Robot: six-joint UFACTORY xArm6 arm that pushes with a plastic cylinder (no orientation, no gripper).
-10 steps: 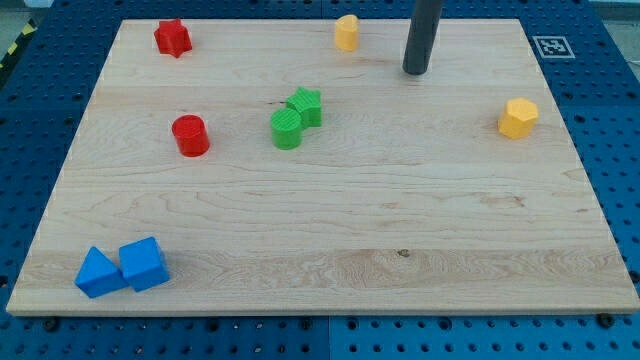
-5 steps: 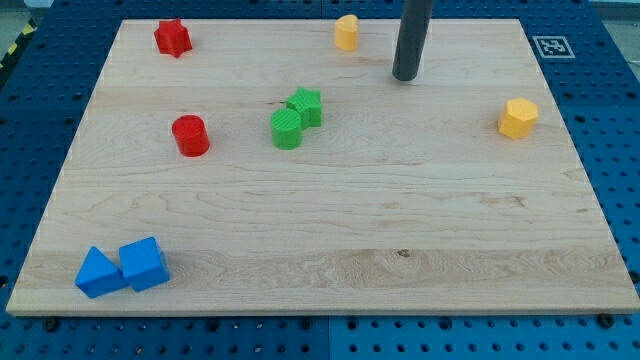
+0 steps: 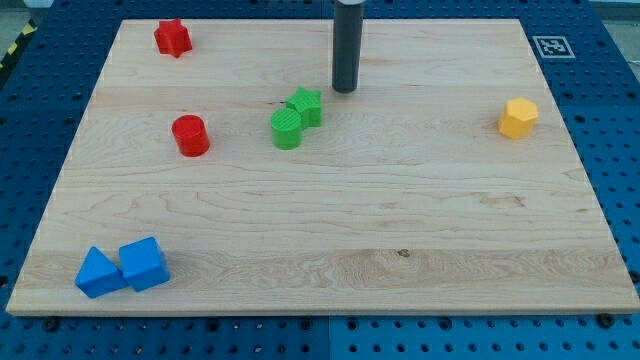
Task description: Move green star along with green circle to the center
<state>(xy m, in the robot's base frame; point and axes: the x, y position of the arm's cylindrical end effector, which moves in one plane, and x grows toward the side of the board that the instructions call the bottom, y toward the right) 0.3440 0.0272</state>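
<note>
The green star [image 3: 306, 106] lies left of the board's middle, toward the view's top. The green circle [image 3: 286, 129] touches it on its lower left. My tip [image 3: 344, 90] rests on the board just to the upper right of the green star, a small gap away, not touching it. The dark rod rises straight up out of the view's top.
A red circle [image 3: 190, 135] sits left of the green pair. A red star [image 3: 172, 38] is at the top left. A yellow block [image 3: 518, 117] is at the right. Two blue blocks [image 3: 122, 268] sit at the bottom left. The rod hides the yellow block at the top edge.
My tip has moved left and slightly down, from the top right of the middle to just beside the green star. The rod now covers the top yellow block. No block has moved.
</note>
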